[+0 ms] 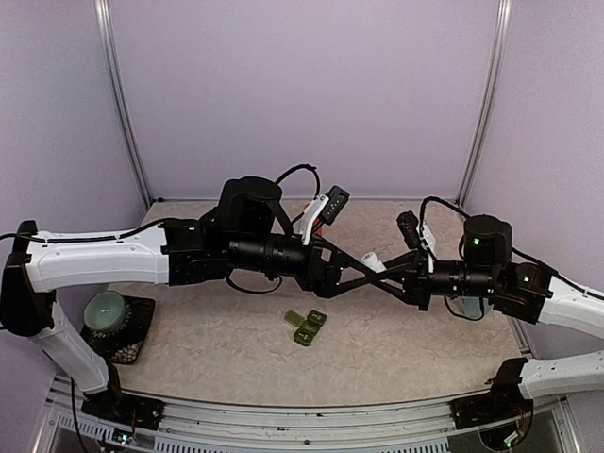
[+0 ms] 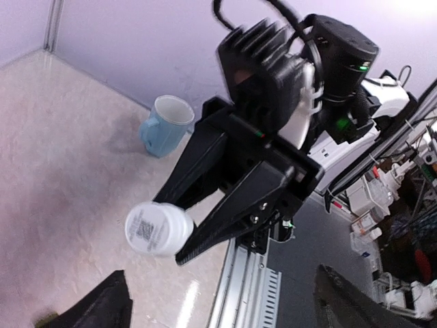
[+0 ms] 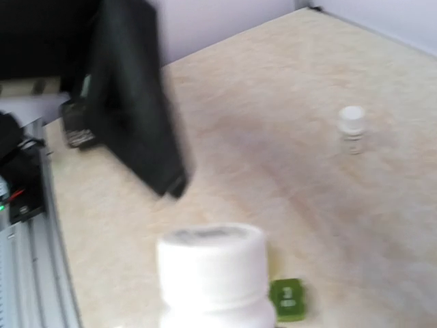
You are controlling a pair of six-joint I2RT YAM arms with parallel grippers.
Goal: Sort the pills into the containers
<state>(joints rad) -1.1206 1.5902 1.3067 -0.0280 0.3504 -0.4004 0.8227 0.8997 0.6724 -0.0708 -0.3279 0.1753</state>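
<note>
From above, I have the left arm (image 1: 94,257) and right arm (image 1: 576,307) stretched level, crossing mid-frame at a white bottle (image 1: 371,258). The containers (image 1: 307,327) lie on the table (image 1: 217,349) just below the crossing. In the left wrist view, lower left, the right gripper (image 2: 168,231) is clamped on the bottle, whose end label is too fine to read. My left gripper (image 2: 218,314) is spread wide in the bottom corners, holding nothing. A mug (image 2: 166,125) stands upper left. Only the right wrist view shows a small vial (image 3: 352,128) at right. There the containers lie bottom centre beside the bottle, their marking blurred.
</note>
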